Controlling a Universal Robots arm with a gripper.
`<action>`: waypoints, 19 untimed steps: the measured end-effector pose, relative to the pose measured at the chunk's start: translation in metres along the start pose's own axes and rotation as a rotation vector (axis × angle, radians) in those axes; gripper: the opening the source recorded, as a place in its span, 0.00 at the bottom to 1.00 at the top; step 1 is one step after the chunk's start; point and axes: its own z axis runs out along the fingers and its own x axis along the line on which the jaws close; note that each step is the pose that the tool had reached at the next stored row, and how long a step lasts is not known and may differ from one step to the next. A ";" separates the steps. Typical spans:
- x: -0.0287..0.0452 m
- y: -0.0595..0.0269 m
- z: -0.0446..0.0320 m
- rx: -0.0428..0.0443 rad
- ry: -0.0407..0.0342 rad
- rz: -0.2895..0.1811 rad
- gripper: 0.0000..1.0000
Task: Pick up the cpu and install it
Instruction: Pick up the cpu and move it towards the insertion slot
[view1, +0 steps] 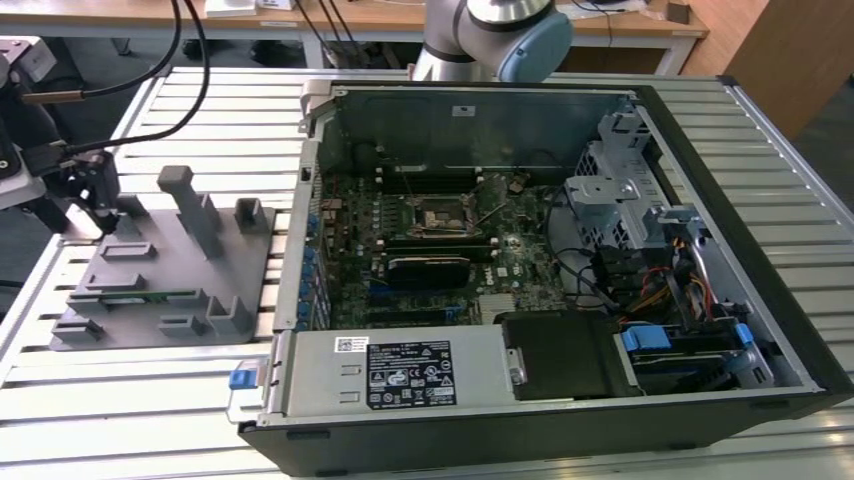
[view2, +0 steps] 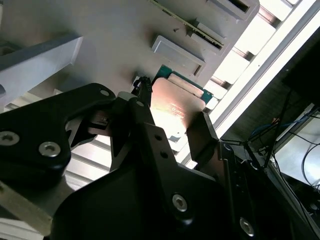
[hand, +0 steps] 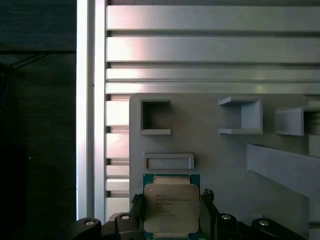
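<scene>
- Silver-grey flat square cpu (hand: 171, 210) with a thin green edge sits between the fingertips of my black gripper (hand: 171, 200), over a corner of the grey plastic tray (hand: 200, 145) with upright posts.
- My fingers (hand: 136, 200) are narrow and pressed on two opposite cpu edges, so I judge I'm holding it. It's clear of the tray.
- Exterior view: I'm on the exterior view's left, well apart from the open black computer case (view1: 534, 430) and the square motherboard socket (view1: 437, 215).
- Risk: grip is on thin edges only, so the chip could tilt or slip out on a fast move and drop onto the slatted aluminium table (view1: 120, 400).
- Risk: tall tray posts stand near, and a low swing could clip one.
- Risk: a chip rotated or tilted in my grip would meet the socket misaligned and could damage the contacts.
- Risk: case walls and cables crowd the socket, so a wide approach could snag.
</scene>
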 end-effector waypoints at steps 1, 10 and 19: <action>0.0000 0.0000 -0.0005 0.0000 0.0001 0.000 0.53; 0.0000 0.0003 -0.0053 0.0000 0.0001 0.000 0.53; 0.0000 0.0007 -0.0096 0.0000 0.0000 0.000 0.53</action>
